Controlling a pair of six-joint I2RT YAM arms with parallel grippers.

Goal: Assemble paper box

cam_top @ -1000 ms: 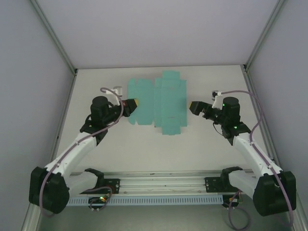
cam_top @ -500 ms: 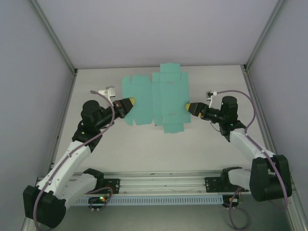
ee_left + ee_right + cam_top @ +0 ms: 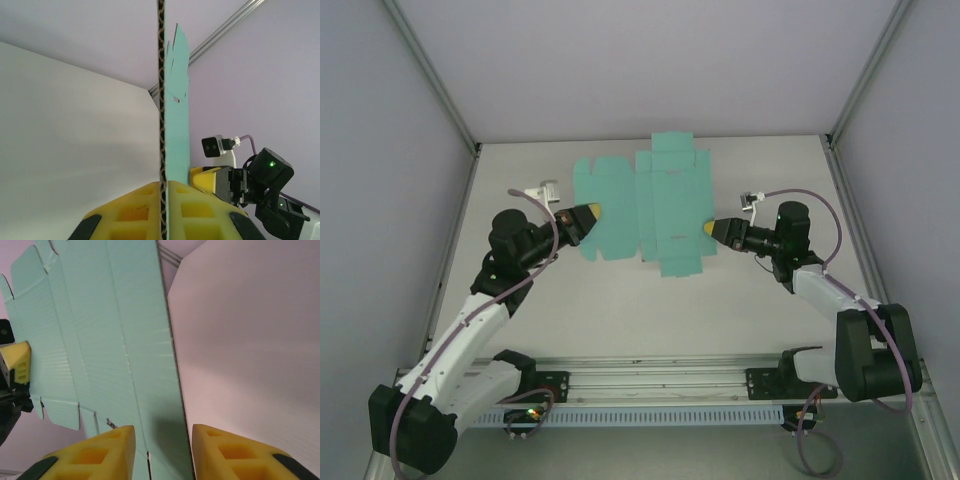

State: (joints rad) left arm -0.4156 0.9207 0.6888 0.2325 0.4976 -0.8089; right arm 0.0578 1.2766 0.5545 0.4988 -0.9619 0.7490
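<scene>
The left pincer [image 3: 585,214] reaches in from the left side of the desk [image 3: 620,320] and is clamped together on the left edge of the paper box [image 3: 640,205]. In the left wrist view the pincer [image 3: 162,186] has the thin card [image 3: 179,125] pressed edge-on between its two sides, with no gap showing.

The paper box is a flat teal cut-out sheet with flaps, not folded up. It hangs tilted over the far middle of the desk, between the two arms. It does not touch the desk.

The right pincer [image 3: 711,229] meets the sheet's right edge. In the right wrist view the pincer [image 3: 163,432] stands apart, its yellow fingers [image 3: 107,452] on either side of the sheet's [image 3: 115,340] near edge with clear space between them.
</scene>
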